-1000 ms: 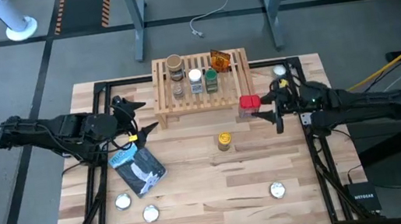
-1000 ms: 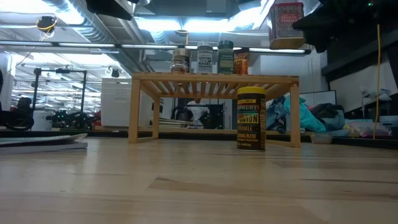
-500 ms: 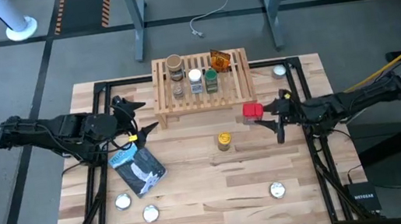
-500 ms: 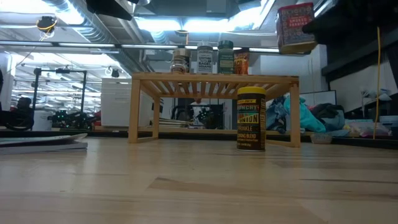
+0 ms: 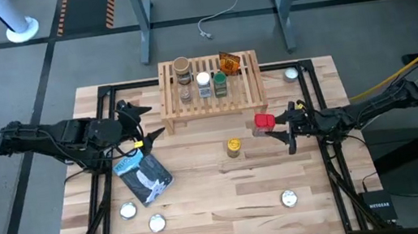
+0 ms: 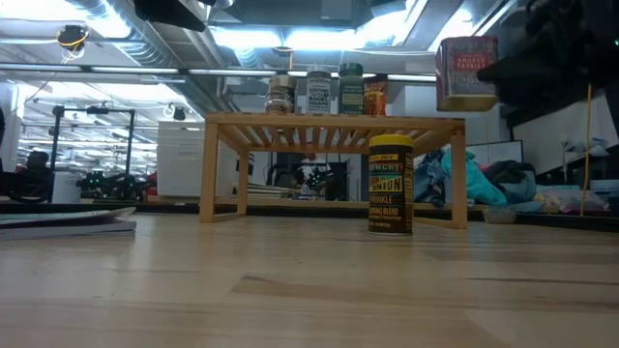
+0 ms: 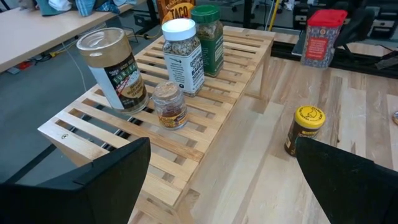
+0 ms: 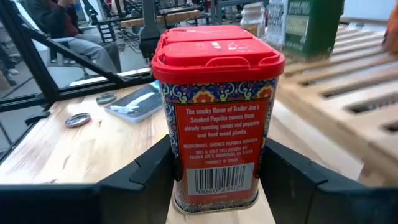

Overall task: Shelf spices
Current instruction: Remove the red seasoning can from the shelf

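Paprika tin [image 8: 217,112], red-lidded, sits upright between the right gripper's [image 5: 279,127] two fingers [image 8: 146,177], clamped low on its side walls and carried clear of the tabletop [image 5: 205,208]; the low view shows it in the air at about the height of the shelf top.

Handling, judged: rigid printed metal, light, smooth-sided, so it could slip or twist in the pads if swung fast. Flat opposite faces are the right place to grip. The low hold leaves the lid end free but top-heavy; keep it upright.

Just beside the gripper, toward the table's middle, the yellow-lidded jar [image 5: 234,146] stands alone on the tabletop, not yet shelved.

Beyond the gripper, near its tip, is the wooden shelf [image 5: 250,86], its right end bare. Farther along stand the green-lidded jar [image 5: 221,83], white-lidded jar [image 5: 204,84], small clear jar [image 7: 170,106], tan-lidded jar [image 5: 182,70] and, at the back, the orange packet [image 5: 229,62].

Well apart, across the table, the left gripper [image 5: 141,120] waits with its jaws spread wide and nothing in them, facing the shelf's left end.
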Tool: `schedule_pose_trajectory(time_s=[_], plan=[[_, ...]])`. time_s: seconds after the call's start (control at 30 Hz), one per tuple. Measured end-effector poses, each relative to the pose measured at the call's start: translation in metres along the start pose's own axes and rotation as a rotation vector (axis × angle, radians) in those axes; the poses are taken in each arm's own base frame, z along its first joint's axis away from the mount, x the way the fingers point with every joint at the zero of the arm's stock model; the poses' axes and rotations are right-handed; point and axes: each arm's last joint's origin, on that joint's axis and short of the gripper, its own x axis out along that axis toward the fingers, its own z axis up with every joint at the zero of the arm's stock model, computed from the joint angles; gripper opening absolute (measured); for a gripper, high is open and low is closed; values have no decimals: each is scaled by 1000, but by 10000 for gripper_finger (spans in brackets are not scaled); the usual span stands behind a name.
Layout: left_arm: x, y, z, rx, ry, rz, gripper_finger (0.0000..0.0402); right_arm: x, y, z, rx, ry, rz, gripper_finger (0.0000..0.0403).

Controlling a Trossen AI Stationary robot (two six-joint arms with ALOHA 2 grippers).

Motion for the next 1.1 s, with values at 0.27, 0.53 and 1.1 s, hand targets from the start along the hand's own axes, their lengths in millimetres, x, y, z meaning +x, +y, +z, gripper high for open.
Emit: schedule_pose_trajectory(time_s=[0.27, 0.53, 1.1], plan=[[0, 0, 0, 0, 0, 0, 393, 2, -4, -27, 58, 6, 48, 205], [0, 0, 0, 0, 0, 0, 393, 3, -5, -41, 121, 25, 79, 205], [0, 0, 0, 0, 0, 0, 393, 3, -2, -36, 139, -4, 150, 205]])
